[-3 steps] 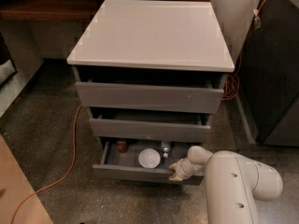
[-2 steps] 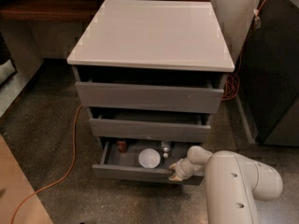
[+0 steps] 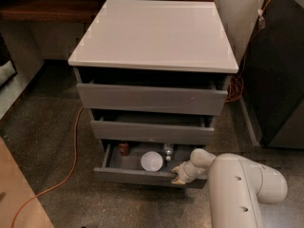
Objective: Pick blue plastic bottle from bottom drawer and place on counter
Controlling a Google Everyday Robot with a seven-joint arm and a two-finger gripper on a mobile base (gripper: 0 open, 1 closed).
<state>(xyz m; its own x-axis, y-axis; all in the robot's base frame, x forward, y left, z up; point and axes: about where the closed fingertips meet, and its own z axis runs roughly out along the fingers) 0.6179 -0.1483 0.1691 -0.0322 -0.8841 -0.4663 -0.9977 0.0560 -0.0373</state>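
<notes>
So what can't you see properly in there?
- Blue plastic bottle: camera view, far back, just under the middle drawer; its label is too small to read.
- Bottom drawer: its back part is hidden by that drawer.
- Gripper: at the bottom drawer's front right rim; the arm covers that corner.

The bottom drawer (image 3: pixel 118 175) holds the bowl (image 3: pixel 151 161) at its middle, with the can (image 3: pixel 124 148) at the bowl's 10 o'clock and the bottle (image 3: pixel 168 151) at its 1 o'clock. The pincer (image 3: pixel 179 174) sits on the drawer's front rim, at the bowl's 4 o'clock. The counter (image 3: pixel 156 32) lies above.
</notes>
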